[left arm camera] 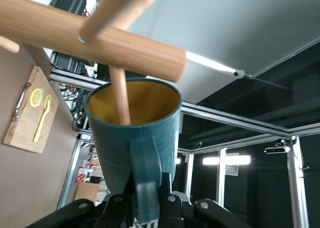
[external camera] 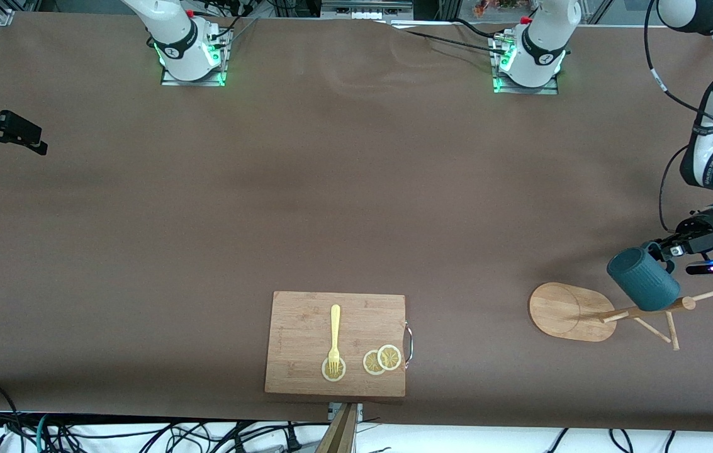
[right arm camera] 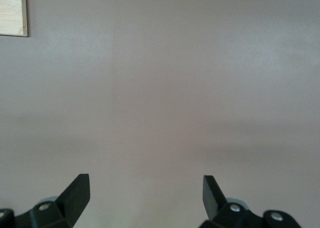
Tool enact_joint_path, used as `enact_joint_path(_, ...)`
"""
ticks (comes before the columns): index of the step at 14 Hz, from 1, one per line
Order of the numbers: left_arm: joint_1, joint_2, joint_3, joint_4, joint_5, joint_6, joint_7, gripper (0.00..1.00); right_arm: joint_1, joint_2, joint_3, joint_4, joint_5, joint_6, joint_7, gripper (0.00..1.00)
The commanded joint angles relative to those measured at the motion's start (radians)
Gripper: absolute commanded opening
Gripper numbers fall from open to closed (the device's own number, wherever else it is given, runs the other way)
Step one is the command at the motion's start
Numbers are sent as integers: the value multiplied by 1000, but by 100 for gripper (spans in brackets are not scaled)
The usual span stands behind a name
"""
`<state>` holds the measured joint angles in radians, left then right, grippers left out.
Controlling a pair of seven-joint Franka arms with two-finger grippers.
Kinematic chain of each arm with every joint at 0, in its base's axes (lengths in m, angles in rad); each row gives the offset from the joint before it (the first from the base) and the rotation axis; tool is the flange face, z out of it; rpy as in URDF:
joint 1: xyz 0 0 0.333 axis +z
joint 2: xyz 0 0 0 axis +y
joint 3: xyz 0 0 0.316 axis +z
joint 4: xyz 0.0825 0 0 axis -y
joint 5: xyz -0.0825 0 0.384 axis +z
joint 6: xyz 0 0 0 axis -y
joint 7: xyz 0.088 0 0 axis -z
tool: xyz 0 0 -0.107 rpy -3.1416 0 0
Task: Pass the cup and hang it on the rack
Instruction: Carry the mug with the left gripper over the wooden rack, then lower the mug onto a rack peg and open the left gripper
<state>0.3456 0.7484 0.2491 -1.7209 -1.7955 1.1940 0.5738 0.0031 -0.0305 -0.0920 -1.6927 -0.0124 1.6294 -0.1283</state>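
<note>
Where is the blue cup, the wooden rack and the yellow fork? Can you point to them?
cup (external camera: 645,283), front view, on its ribbed side.
rack (external camera: 567,311), front view, on its flat oval base.
fork (external camera: 335,333), front view, on its handle, lying on the cutting board (external camera: 299,327).

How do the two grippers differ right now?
The left gripper has its jaws shut on the handle of the cup, holding it at the pegs of the rack. The right gripper is empty, jaws open, waiting over bare table at the right arm's end. Both have dark fingers.
</note>
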Motion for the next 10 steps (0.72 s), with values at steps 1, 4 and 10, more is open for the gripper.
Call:
enact_joint_path(1, 13, 71, -7, 73, -41, -51, -17, 0, 2, 9, 2, 24, 11, -6, 10, 100)
enact_joint_path(4, 23, 91, -7, 76, -61, -53, -17, 0, 3, 6, 2, 24, 11, -16, 10, 100)
enact_joint_path(10, 27, 135, -7, 93, -85, -83, -15, 22, 5, 6, 2, 24, 11, -14, 10, 100)
